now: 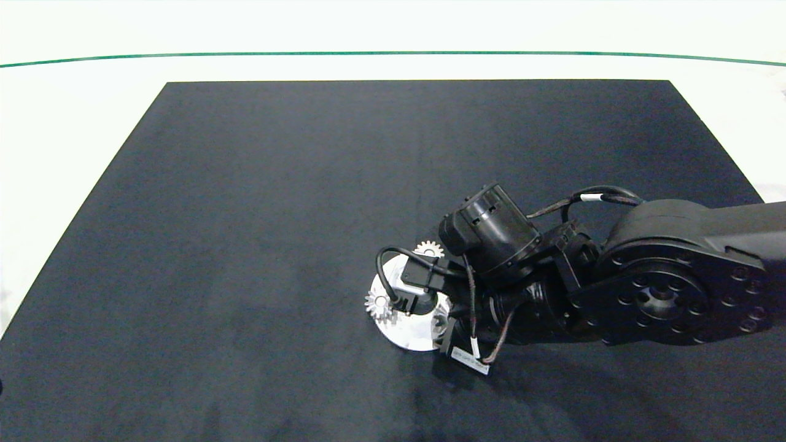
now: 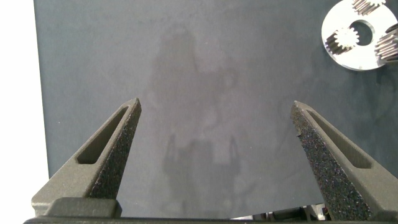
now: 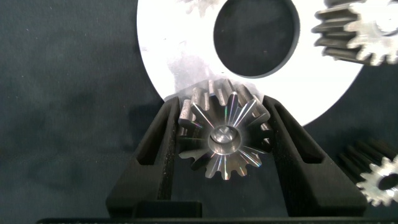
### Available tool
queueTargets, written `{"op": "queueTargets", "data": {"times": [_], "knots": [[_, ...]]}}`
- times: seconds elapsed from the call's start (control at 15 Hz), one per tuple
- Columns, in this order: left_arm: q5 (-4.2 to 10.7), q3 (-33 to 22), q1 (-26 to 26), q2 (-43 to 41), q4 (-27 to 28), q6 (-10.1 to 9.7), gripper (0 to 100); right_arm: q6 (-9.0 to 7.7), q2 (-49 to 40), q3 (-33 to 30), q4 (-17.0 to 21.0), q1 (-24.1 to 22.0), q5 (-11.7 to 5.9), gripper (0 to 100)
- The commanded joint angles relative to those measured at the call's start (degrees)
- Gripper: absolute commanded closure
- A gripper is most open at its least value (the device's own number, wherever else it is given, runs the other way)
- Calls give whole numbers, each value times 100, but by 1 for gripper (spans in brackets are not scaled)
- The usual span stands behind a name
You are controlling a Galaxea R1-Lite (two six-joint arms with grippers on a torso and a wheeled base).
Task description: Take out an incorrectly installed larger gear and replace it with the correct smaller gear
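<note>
The larger gear (image 3: pixel 224 140), silvery with long pointed teeth, sits at the near rim of the round metal plate (image 3: pixel 180 56). My right gripper (image 3: pixel 224 106) is shut on it, one finger on each side. In the head view the right arm's wrist (image 1: pixel 491 242) hides this grip. The smaller gear (image 3: pixel 382 180) lies on the mat just off the plate (image 1: pixel 411 334), and is hidden in the head view by the right arm. My left gripper (image 2: pixel 216 104) hangs open over bare mat, far from the plate (image 2: pixel 348 59).
Two more small gears stand on the plate, one at its left edge (image 1: pixel 379 305) and another (image 3: pixel 360 34) beside the centre hole (image 3: pixel 256 34). The black mat (image 1: pixel 245 215) spreads wide around the plate. White table borders it.
</note>
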Motion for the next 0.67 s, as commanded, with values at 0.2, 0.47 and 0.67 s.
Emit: {"op": "queueTargets", "data": {"times": [0.2, 0.47, 0.67], "knots": [[3, 5, 9, 11, 15, 1, 0, -7, -321, 2, 34, 53, 29, 66], [12, 5, 9, 11, 15, -8, 0, 10, -716, -33, 16, 159, 37, 66], [30, 5, 17, 29, 15, -8, 0, 195, -1033, -156, 34, -26, 2, 66]]}}
